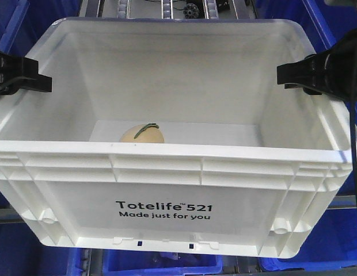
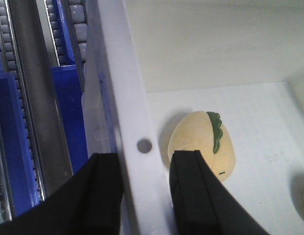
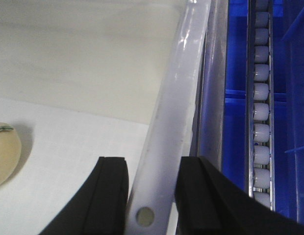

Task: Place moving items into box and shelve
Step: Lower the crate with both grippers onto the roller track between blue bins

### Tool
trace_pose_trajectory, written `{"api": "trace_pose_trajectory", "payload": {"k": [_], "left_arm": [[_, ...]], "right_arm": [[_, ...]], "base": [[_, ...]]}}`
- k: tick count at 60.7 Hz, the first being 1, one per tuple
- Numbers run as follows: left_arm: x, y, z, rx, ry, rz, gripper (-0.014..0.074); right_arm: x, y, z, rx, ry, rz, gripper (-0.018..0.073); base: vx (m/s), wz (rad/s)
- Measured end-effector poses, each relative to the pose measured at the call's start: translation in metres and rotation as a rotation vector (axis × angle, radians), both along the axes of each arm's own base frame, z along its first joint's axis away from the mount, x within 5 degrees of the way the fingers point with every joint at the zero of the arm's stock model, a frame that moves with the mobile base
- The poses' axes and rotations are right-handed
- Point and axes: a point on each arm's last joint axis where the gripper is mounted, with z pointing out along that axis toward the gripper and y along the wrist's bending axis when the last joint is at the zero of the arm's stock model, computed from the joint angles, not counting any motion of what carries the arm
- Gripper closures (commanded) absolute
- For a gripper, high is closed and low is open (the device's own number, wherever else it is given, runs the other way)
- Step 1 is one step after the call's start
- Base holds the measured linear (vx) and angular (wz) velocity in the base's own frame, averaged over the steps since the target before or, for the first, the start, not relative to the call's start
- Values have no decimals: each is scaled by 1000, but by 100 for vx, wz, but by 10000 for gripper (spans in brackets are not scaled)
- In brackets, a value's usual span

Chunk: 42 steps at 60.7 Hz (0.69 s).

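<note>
Fingers of the left end effector (image 2: 146, 164) clamp the left rim of the box (image 1: 167, 150), with the mango-shaped item (image 2: 203, 142) on its floor well below the inner finger. The right end effector (image 3: 153, 166) clamps the right rim, well apart from the item.

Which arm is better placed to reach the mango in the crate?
Probably left. The mango lies nearer to the left gripper; from the right gripper it sits far across the crate.
</note>
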Motion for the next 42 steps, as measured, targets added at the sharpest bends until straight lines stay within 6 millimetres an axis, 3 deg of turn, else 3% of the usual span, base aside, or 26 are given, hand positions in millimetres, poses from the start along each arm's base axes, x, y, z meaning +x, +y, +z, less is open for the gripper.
{"api": "trace_pose_trajectory", "payload": {"k": [42], "left_arm": [[68,-6,-43,-8,-20,91,603]], "right_arm": [[57,14,-24,-162,-180,65,565]], "base": [[0,0]]}}
